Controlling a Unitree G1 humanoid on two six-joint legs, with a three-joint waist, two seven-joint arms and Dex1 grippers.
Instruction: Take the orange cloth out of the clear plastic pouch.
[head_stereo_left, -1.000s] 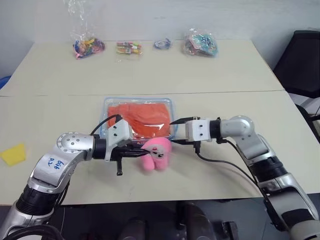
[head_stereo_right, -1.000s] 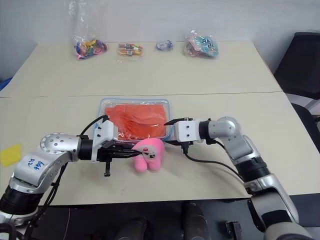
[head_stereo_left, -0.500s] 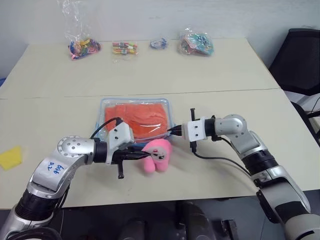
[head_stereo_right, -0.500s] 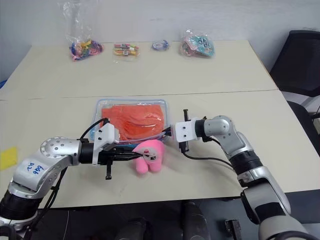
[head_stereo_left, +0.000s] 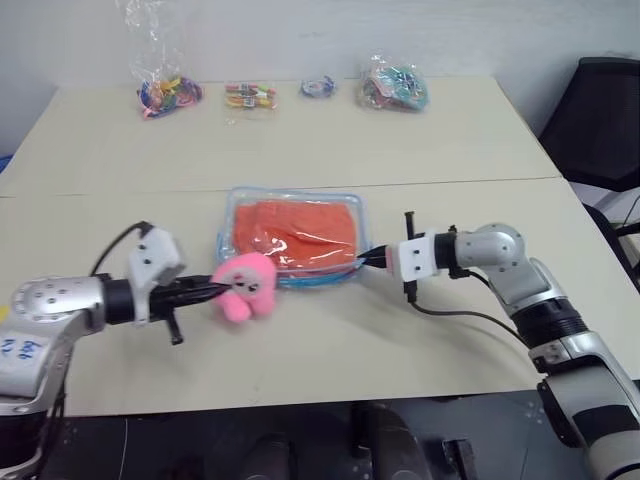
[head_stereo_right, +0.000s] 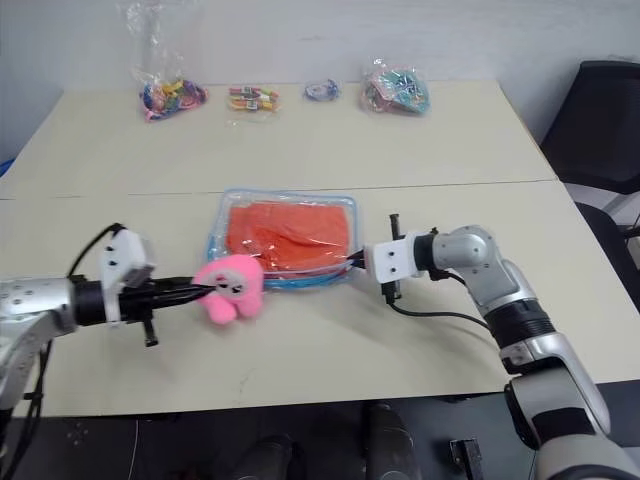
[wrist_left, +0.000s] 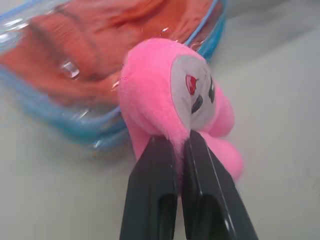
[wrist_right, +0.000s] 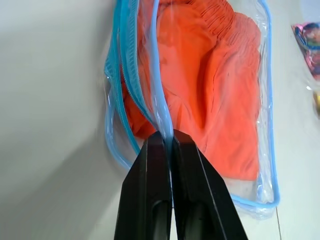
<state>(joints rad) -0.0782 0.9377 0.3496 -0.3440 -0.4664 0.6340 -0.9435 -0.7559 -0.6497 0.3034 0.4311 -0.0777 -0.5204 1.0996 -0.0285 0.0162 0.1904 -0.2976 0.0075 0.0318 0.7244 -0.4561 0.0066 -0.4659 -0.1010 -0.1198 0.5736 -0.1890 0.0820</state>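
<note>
While clamped tight on the clear plastic pouch (head_stereo_left: 291, 238) trim, right fingers (wrist_right: 170, 150) risk tearing free; left fingers (wrist_left: 172, 160) pinched shut on pink plush toy (head_stereo_left: 245, 285); orange cloth (head_stereo_left: 300, 225) inside pouch, mid-tabletop (head_stereo_left: 300, 130).

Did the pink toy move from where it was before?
Yes. The pink plush toy, pinched in the left gripper, went toward the robot's left. It was near the clear plastic pouch's right corner; now it is at the left corner.
</note>
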